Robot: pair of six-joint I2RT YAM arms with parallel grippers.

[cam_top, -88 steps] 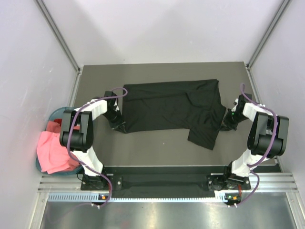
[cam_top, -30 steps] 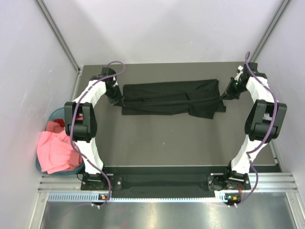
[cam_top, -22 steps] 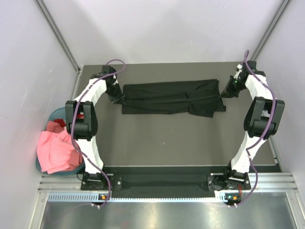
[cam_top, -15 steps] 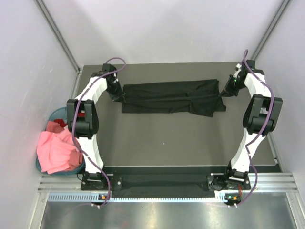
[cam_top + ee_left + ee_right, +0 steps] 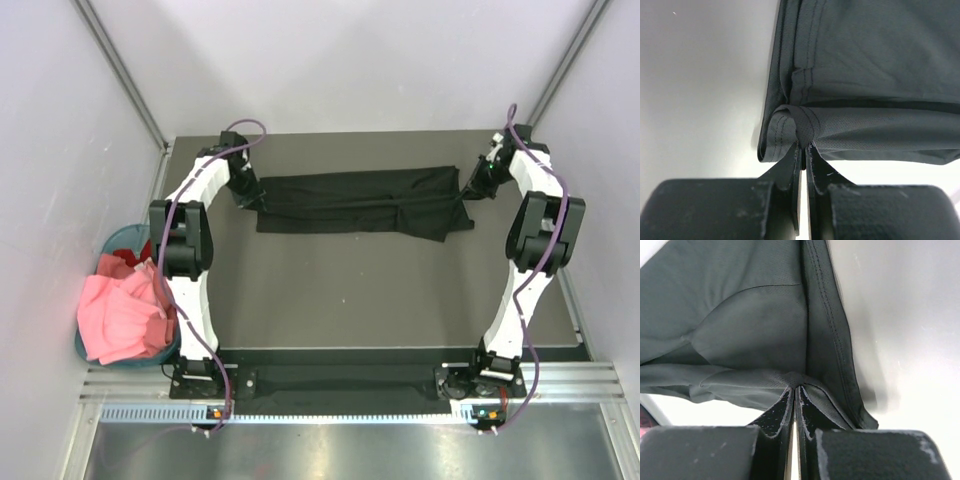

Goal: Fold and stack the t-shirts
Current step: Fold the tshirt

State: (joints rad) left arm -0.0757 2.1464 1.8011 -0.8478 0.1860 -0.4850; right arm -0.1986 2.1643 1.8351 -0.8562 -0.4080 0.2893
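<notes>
T-shirt (image 5: 350, 203) seemingly taut between left claw (image 5: 803, 146), right claw (image 5: 795, 388).

From above, you can't make out either set of fingertips: they're too small, tucked under the wrists at the ends of the black t-shirt (image 5: 355, 203). In your left wrist view, the left gripper (image 5: 803, 150) swallows the pinched hem, and the cloth runs off the top and right edges. The right gripper (image 5: 794, 392) hides its fold likewise. The pink t-shirt (image 5: 118, 318) buries most of the teal basket (image 5: 118, 238); the red t-shirt (image 5: 110, 263) shows only a sliver.
</notes>
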